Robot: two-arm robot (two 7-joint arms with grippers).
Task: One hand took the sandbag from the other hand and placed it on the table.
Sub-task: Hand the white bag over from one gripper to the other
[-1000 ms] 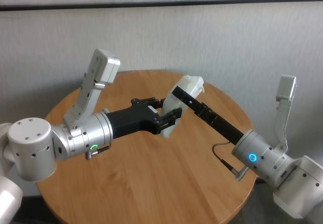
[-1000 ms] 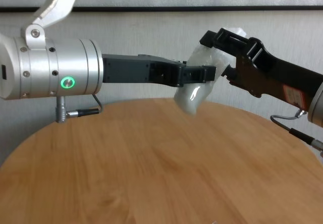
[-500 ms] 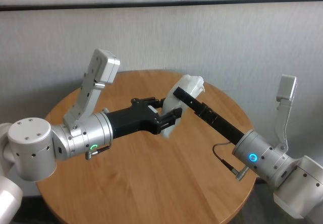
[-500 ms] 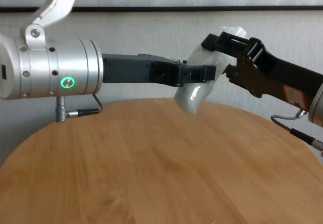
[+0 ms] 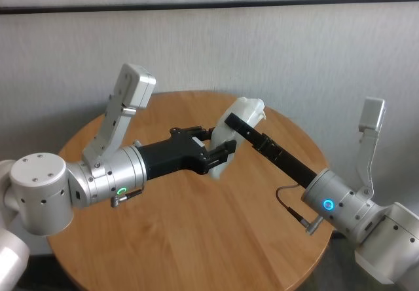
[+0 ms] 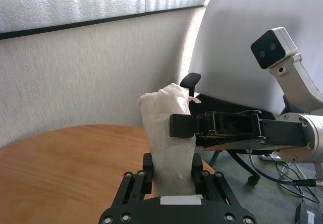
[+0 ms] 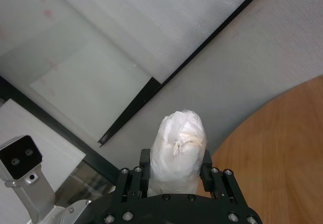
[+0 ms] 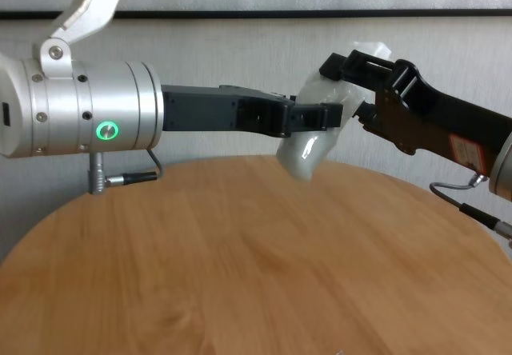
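**Camera layout, four views**

Head: high up, angled forward and down, far enough to take in nearly the whole round surface point(image 5: 196, 238), both arms and the grey wall behind.

Chest: low, near level with the surface point(image 8: 240, 275), facing forward, close on both forearms.

Left wrist: looking along the left gripper point(image 6: 171, 171) toward the right arm, very near the sandbag point(image 6: 169, 133).

Right wrist: looking along the right gripper point(image 7: 176, 171), tilted up at wall and window, sandbag point(image 7: 179, 148) close in front.

Shared by all four: sandbag where the two sets of jaws meet above the surface. Head and chest: both arms.
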